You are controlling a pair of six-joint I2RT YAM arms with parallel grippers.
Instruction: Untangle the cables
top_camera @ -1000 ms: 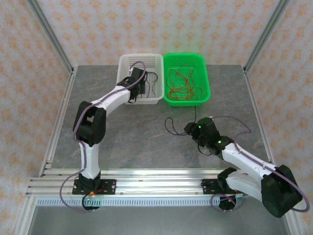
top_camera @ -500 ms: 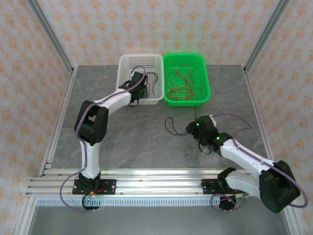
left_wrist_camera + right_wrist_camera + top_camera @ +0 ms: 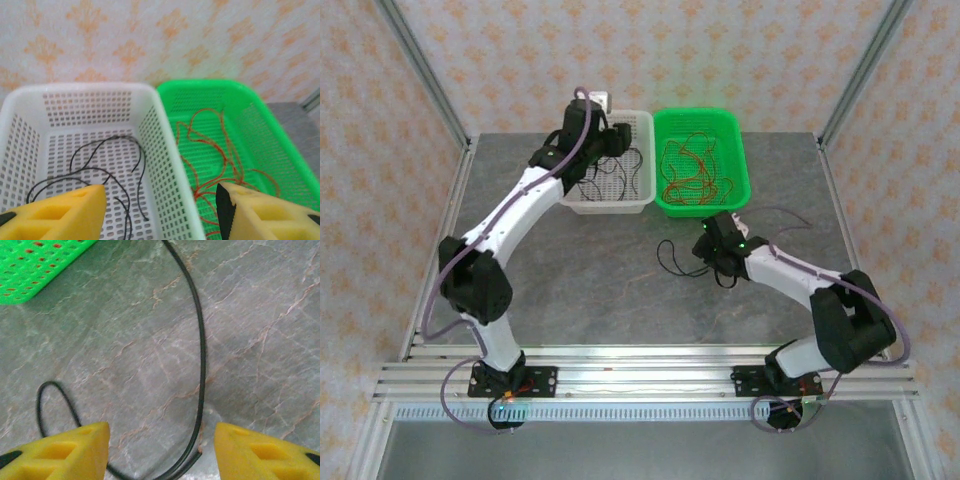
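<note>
**Both pincers apart; cables in baskets, one outside**

The left pincer (image 3: 160, 195) stands apart and empty above the white basket (image 3: 30, 100) at the frame's left, where black cables (image 3: 107, 172) lie. Red cables (image 3: 220, 160) lie in the green basket (image 3: 250, 100) at the right. The right pincer (image 3: 161, 440) is apart, low over a black cable (image 3: 202, 365) curving on the grey tabletop (image 3: 275, 315).

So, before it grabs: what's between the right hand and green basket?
Grey table with one black cable lying on it, shown in the right wrist view.
</note>
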